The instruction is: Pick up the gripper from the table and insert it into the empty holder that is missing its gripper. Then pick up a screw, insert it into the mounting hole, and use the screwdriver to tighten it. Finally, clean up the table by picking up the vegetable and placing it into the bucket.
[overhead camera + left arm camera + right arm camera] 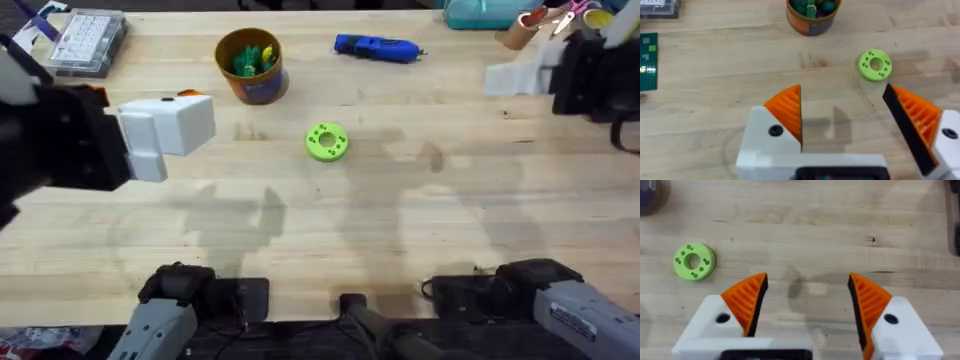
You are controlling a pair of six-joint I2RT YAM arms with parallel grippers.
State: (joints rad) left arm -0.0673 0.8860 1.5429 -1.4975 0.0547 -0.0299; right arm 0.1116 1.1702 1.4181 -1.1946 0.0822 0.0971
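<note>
The blue screwdriver (378, 47) lies at the back of the table (400, 220). Left of it stands the bucket (252, 85), orange-walled with a yellow rim (812, 22), and dark green vegetable pieces (247, 62) sit inside it. My left gripper (180, 145) hovers at the left, open, with nothing between its orange pads (787, 107). My right gripper (510, 75) hangs at the back right, open and empty (807, 280). The loose gripper, its holder and single screws are out of view.
A bright green round disc with holes (327, 141) lies mid-table (874, 64) (694, 261). A clear parts box (88, 42) sits at the back left, with a green circuit board (647, 60) near it. Tools and containers (530, 20) crowd the back right corner.
</note>
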